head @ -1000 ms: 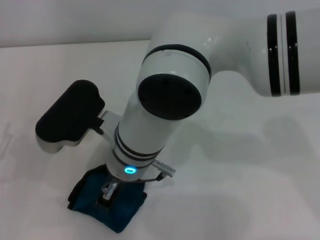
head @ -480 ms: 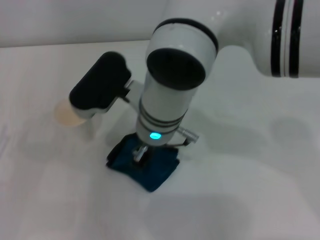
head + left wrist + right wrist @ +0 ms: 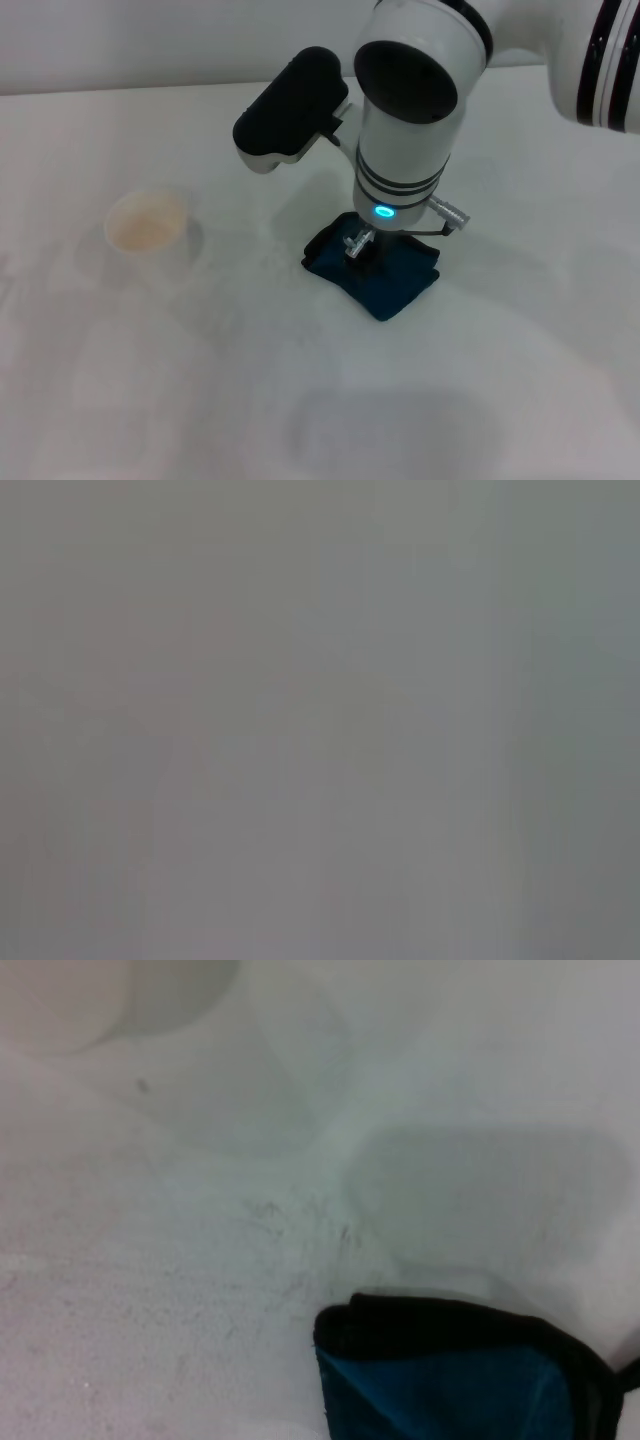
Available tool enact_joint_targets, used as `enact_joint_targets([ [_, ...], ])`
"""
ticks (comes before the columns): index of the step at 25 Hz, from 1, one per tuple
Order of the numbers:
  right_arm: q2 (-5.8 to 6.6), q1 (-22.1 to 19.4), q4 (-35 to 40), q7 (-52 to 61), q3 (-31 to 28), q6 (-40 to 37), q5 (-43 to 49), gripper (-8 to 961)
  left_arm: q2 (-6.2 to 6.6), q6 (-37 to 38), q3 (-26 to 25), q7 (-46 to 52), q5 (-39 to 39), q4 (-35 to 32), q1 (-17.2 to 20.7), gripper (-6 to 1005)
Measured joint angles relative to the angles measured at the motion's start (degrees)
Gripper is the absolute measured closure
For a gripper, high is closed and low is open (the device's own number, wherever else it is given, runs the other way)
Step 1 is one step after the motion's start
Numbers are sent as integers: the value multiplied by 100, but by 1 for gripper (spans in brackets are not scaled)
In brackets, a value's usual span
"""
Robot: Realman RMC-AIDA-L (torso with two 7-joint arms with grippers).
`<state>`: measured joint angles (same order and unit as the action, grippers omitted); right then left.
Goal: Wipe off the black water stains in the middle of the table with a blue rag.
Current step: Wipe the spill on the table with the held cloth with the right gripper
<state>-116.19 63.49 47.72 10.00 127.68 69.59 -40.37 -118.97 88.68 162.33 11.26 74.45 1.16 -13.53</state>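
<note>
The blue rag (image 3: 385,272), dark teal with black edging, lies flat on the white table (image 3: 480,380) near the middle. My right gripper (image 3: 358,245) points straight down onto the rag's left part and is shut on it, pressing it to the tabletop. The right wrist view shows the rag's black-edged corner (image 3: 450,1375) on the table (image 3: 150,1290). No dark round stain shows in any view; it may be under the rag or the arm. My left gripper is out of view, and the left wrist view is a blank grey.
A white paper cup (image 3: 148,224) stands on the table to the left of the rag; its blurred base shows in the right wrist view (image 3: 70,1000). Faint grey speckles (image 3: 300,1240) mark the tabletop beside the rag. My right arm (image 3: 410,90) looms over the table's middle.
My right gripper has dragged the blue rag across the table from the near left toward the middle, to the right and farther away. The paper cup has come into view.
</note>
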Motion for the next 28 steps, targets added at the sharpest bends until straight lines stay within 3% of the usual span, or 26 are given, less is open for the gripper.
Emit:
enact_joint_targets([
  [7,-1,-28,241,96,328,-168,-391,913,6,-4,0,3,0,16,-52,118],
  [16,0,331,902,561,1205,-565,-1211,913,6,-38,1,0,0,-6,-96,119],
  [21,-1,489,1341,673,1363,-592,-1451,912,-2,-41,1,-1,0,-12,-97,117],
  [28,0,541,1366,615,1423,-621,-1481,908,-16,-41,1,-1,0,-11,-40,118],
])
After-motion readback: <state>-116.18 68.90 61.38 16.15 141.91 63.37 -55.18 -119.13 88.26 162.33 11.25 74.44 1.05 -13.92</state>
